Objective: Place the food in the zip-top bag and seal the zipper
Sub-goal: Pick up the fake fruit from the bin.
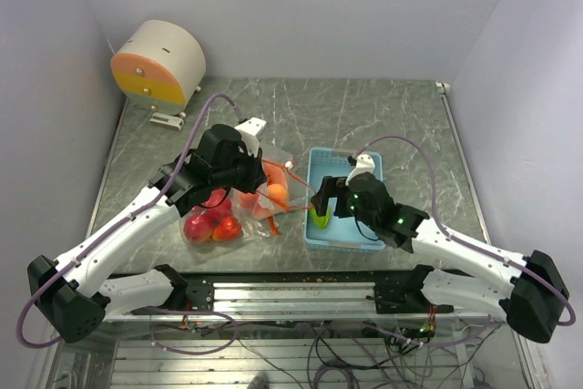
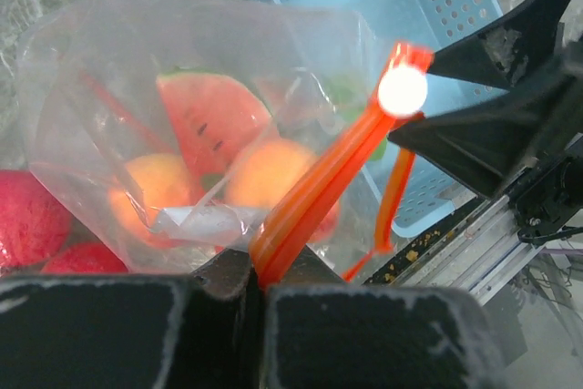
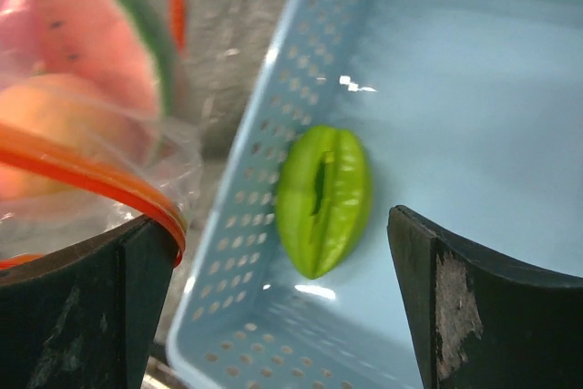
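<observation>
From above, the clear bag [image 1: 264,190] lies on the table [image 1: 383,116] just left of the blue tray [image 1: 330,168], with orange balls [image 1: 276,193] showing through it. The red fruits [image 1: 211,223] bunch at its near-left end; whether plastic covers them is hard to tell. The bag's orange-edged mouth stretches from the left pincer [image 1: 248,173] towards the right one.

At the left wrist, that pincer is clamped on the zipper [image 2: 319,184]. A watermelon slice [image 2: 214,116] sits behind the crinkled film, and a round white knob sits at the strip's far end.

At the right wrist, the right pincer [image 3: 278,225] stands apart. The green piece [image 3: 323,199] shows between its fingers, just beside the tray's perforated wall, with floor open rightward.
</observation>
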You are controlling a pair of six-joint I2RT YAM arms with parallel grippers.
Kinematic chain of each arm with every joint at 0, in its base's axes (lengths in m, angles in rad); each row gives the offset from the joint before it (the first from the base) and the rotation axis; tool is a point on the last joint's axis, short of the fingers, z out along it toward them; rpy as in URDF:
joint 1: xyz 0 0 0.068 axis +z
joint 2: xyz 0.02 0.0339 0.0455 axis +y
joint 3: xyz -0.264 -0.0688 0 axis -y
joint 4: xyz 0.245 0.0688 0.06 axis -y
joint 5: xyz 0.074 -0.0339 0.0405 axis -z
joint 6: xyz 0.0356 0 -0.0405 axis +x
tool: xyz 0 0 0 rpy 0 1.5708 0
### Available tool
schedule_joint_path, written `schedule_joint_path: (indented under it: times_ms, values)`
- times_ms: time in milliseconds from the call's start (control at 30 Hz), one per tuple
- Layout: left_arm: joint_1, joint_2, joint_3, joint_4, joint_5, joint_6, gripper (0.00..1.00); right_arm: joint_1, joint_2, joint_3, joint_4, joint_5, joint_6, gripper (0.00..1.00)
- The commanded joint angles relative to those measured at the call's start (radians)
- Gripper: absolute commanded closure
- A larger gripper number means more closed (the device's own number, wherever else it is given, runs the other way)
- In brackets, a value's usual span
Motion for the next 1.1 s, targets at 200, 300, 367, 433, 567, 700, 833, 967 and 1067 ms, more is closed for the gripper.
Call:
schedule_joint_path:
  times_ms: [200, 300, 367, 433, 567, 700, 833, 967, 1067]
  values:
    - [0.004, 0.052, -0.051, 0.056, -0.042, 0.008, 0.93, -0.011, -0.207, -0.039, 0.288, -0.354, -0.156, 0.04]
    - [0.004, 0.064, -0.042, 0.054, -0.061, 0.013, 0.93, -0.012, -0.253, -0.032, 0.207, -0.24, -0.142, 0.04]
    - [0.004, 0.069, -0.03, 0.049, -0.069, 0.017, 0.93, -0.013, -0.263, -0.037, 0.157, -0.166, -0.118, 0.04]
    - [0.003, 0.071, -0.018, 0.04, -0.077, 0.018, 0.93, -0.013, -0.242, -0.022, 0.072, -0.07, -0.082, 0.04]
    - [0.003, 0.056, -0.004, 0.032, -0.095, 0.017, 0.93, -0.014, -0.164, 0.028, -0.092, 0.113, -0.002, 0.03]
    - [0.003, 0.039, 0.004, 0.007, -0.135, 0.022, 0.93, -0.021, -0.161, 0.013, -0.115, 0.167, 0.039, 0.02]
    - [0.004, 0.031, -0.002, 0.0, -0.144, 0.021, 0.93, -0.041, -0.129, -0.005, -0.108, 0.134, 0.044, 0.02]
    - [0.004, 0.021, -0.004, 0.003, -0.129, 0.014, 0.93, -0.058, -0.016, -0.007, -0.079, 0.062, 0.03, 0.02]
    - [0.003, 0.006, -0.002, -0.001, -0.12, 0.012, 0.93, -0.078, 0.064, -0.018, -0.03, -0.023, 0.02, 0.01]
